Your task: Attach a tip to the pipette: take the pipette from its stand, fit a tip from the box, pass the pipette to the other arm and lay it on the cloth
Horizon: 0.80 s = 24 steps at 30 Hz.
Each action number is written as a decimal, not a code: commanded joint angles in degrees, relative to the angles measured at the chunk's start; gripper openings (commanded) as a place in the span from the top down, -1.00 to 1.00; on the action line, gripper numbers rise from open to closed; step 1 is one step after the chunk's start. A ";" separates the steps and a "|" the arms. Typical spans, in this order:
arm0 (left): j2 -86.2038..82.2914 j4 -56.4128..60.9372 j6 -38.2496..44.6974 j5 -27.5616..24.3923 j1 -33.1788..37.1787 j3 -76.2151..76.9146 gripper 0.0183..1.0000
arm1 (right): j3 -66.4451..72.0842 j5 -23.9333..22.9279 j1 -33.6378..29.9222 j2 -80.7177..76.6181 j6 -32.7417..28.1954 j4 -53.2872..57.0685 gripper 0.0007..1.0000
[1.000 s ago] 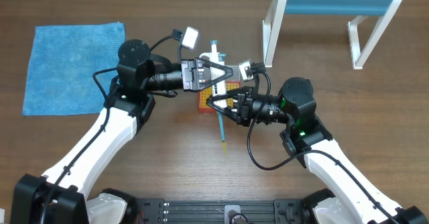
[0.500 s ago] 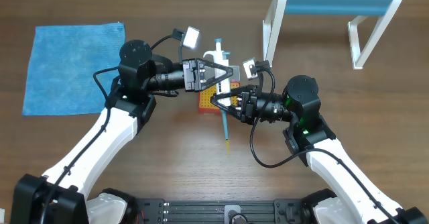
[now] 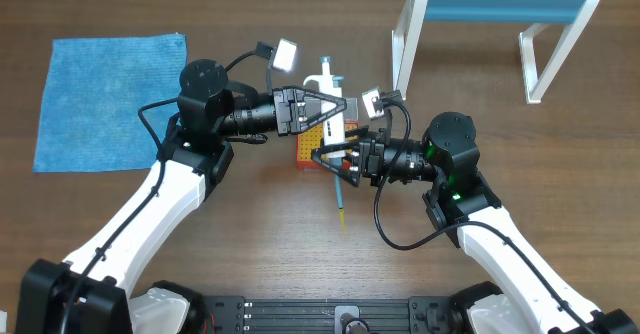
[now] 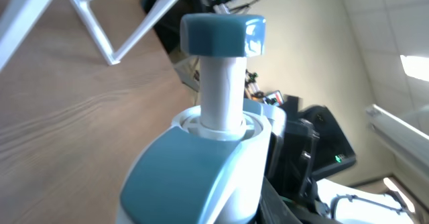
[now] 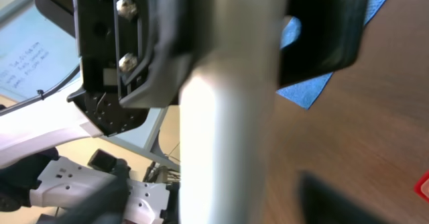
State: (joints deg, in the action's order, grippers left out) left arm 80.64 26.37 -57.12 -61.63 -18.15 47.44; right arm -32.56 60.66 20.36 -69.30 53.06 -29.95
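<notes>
One risk: over the middle of the tabletop, well apart from the cloth at its left edge, the right claw clamps the pipette while I cannot tell the hold of the left claw, so releasing early could drop it onto its tip.

The slim white plastic pipette with its blue cap has drifted a little to the right, and its yellow tip end now lies nearer the arm bases than a second ago. The left gripper, clamped on its upper body, has barely moved. The right gripper at the shaft has pulled back slightly toward its own side.
</notes>
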 commanded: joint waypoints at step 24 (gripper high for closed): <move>26.97 -118.42 46.86 54.27 39.21 73.64 0.99 | -0.94 -28.44 -23.54 -0.74 -18.78 47.01 -0.81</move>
State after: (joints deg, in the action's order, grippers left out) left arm 95.81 -87.90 -17.23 -20.53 16.69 105.89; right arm -33.15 39.00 -3.07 -69.91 33.10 17.10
